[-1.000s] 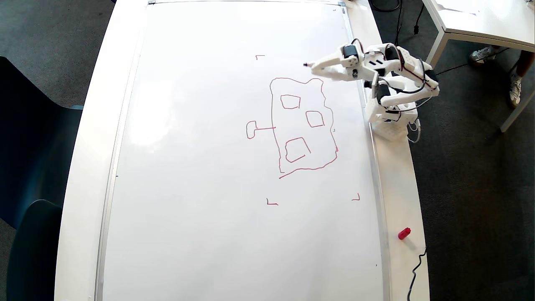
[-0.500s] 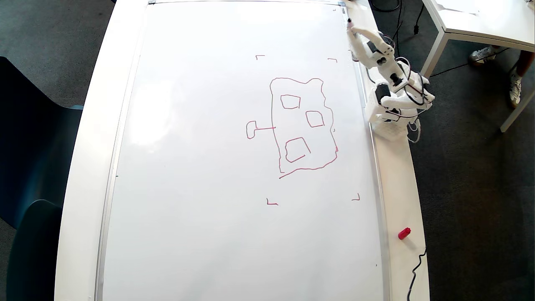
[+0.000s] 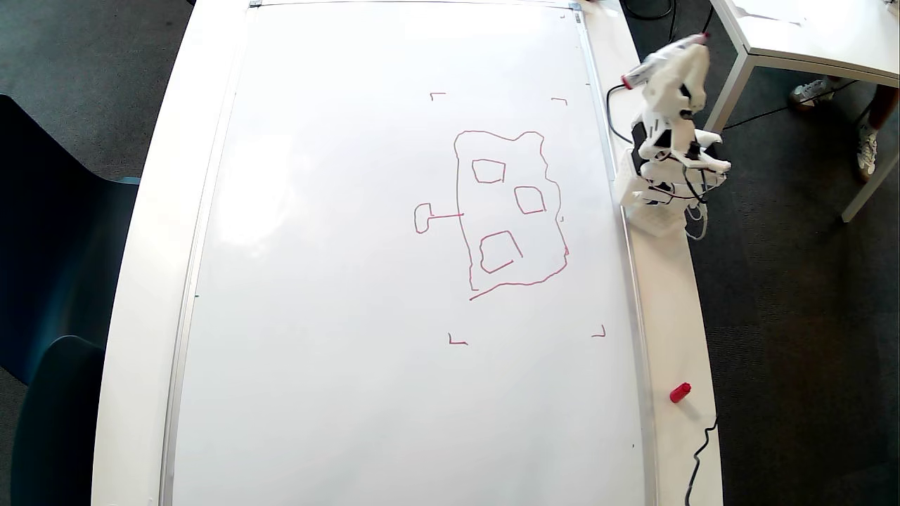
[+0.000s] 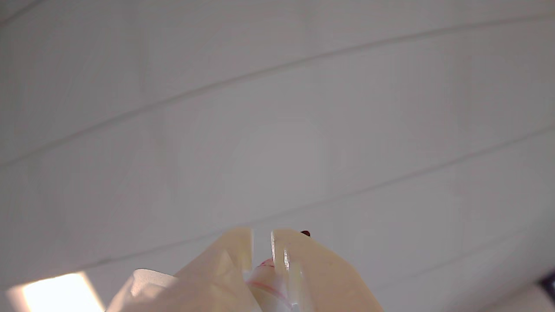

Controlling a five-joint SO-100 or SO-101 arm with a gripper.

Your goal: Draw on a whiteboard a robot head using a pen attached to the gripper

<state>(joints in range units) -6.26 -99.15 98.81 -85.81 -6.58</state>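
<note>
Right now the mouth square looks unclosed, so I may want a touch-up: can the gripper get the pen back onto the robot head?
Probably yes. The gripper with the pen is raised beside the whiteboard, and nothing lies between it and the robot head.

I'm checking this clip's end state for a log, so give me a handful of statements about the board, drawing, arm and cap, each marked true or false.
1. The robot head contains three small squares. True.
2. The gripper hovers over the drawing. False: in the overhead view it is raised beyond the right edge of the whiteboard, off the drawing.
3. A loose red cap lies on the whiteboard. False: it lies on the table strip right of the board's frame.
4. The stalk with a loop sticks out to the left of the outline in the overhead view. True.
5. The pen touches the board. False: it is lifted off the board, past its right edge.
</note>
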